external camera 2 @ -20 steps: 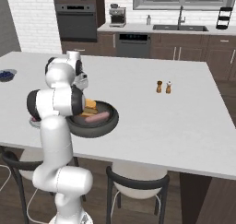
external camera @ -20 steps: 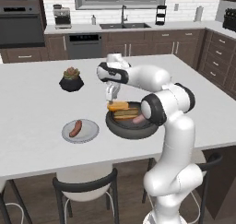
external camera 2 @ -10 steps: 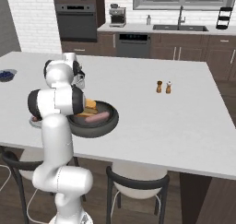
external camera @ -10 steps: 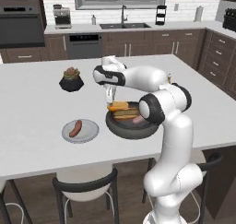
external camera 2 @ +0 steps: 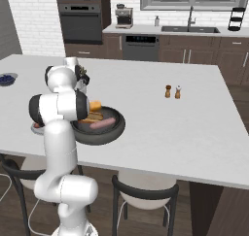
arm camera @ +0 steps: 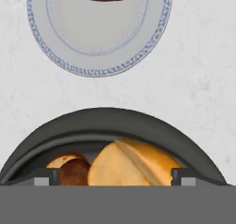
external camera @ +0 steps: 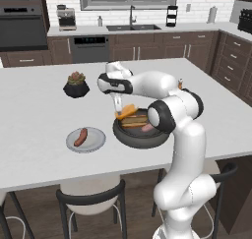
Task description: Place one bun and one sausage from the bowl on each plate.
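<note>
The dark bowl (external camera: 140, 134) sits on the counter's near side and holds a tan bun (external camera: 126, 110), a second bun (external camera: 135, 120) and a pink-brown sausage (external camera: 147, 127). My gripper (external camera: 119, 104) points down over the bowl's left part. In the hand view the gripper (arm camera: 113, 177) is open, a fingertip (arm camera: 183, 175) on each side of the bun (arm camera: 131, 163), and the second bun's end (arm camera: 73, 172) lies beside the bun. Left of the bowl, a grey plate (external camera: 96, 139) carries one sausage (external camera: 80, 136). That plate (arm camera: 99, 43) lies beyond the bowl rim (arm camera: 106, 119) in the hand view.
A black plant pot (external camera: 76, 85) stands behind the plate. Salt and pepper shakers (external camera 2: 172, 91) stand to the right of the bowl (external camera 2: 99, 133). A small bowl of blue berries (external camera 2: 6, 78) is at the far left edge. Stools stand under the counter's front edge.
The gripper has come down toward the bun in the bowl and its fingers have narrowed slightly. The bowl, the plate and its sausage have not moved.
</note>
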You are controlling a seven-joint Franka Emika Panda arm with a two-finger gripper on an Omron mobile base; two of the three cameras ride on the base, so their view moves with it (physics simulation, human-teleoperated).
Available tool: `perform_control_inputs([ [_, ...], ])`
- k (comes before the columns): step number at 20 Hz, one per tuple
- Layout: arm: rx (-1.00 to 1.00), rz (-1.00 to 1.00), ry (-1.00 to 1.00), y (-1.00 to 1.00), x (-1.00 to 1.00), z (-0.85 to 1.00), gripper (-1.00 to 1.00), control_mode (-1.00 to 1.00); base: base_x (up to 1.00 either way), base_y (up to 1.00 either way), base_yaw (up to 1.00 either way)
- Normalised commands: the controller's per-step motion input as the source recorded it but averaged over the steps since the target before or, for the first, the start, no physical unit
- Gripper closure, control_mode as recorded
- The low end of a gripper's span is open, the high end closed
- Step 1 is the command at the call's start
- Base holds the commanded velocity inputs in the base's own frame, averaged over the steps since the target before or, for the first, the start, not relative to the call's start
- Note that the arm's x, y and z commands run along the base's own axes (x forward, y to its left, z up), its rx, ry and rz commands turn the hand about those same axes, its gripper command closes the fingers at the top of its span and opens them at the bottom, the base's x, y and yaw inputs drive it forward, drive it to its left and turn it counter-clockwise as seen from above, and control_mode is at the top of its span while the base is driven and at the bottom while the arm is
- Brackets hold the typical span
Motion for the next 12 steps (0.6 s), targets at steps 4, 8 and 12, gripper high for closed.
perform_control_inputs([
  [4, 0.00, 0.13, -0.10, -0.19, -0.08, -0.04, -1.00, -1.00, 0.00, 0.00, 0.00],
  [8, 0.00, 0.09, -0.10, -0.34, -0.09, 0.00, -1.00, -1.00, 0.00, 0.00, 0.00],
  [12, 0.00, 0.14, -0.09, -0.41, 0.06, 0.00, -1.00, -1.00, 0.00, 0.00, 0.00],
])
